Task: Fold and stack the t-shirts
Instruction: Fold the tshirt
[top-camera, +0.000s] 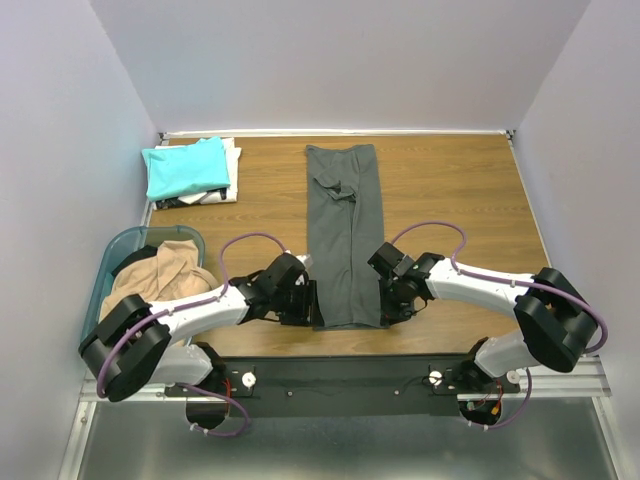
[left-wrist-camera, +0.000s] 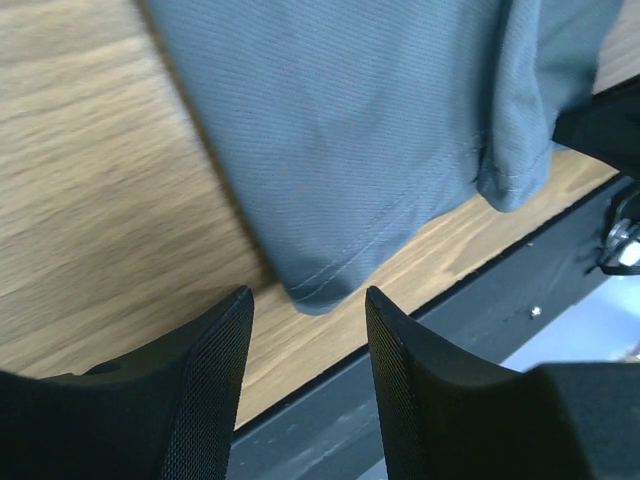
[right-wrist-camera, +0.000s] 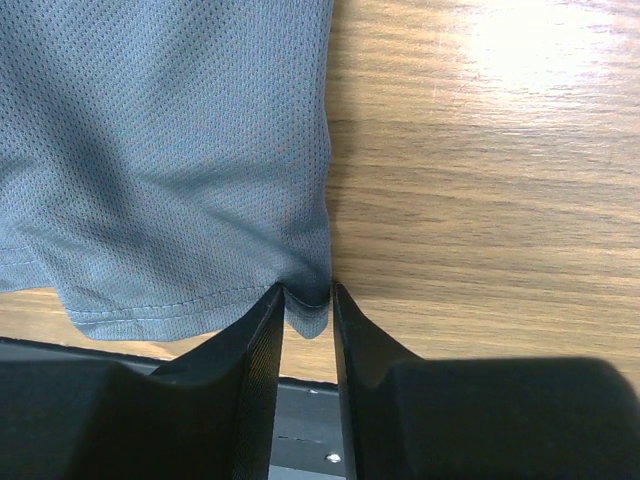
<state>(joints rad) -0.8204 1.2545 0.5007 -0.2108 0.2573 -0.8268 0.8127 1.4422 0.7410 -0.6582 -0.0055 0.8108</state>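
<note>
Now, secure both near hem corners of the long dark grey cloth t-shirt (top-camera: 343, 240) lying mid-way across the brown wooden table (top-camera: 450, 200).
The right gripper (right-wrist-camera: 308, 292) pinches its corner; the left gripper (left-wrist-camera: 308, 300), jaws spread, should straddle its corner, close, then both lift evenly.

White t-shirt (top-camera: 233, 172) mostly beneath teal t-shirt (top-camera: 185, 168)

Wooden table (top-camera: 450, 190), blue-green basket (top-camera: 112, 258)

Grey t-shirt (top-camera: 343, 235) on table (top-camera: 450, 200), left hand (top-camera: 311, 302), right hand (top-camera: 388, 300) beside near hem
</note>
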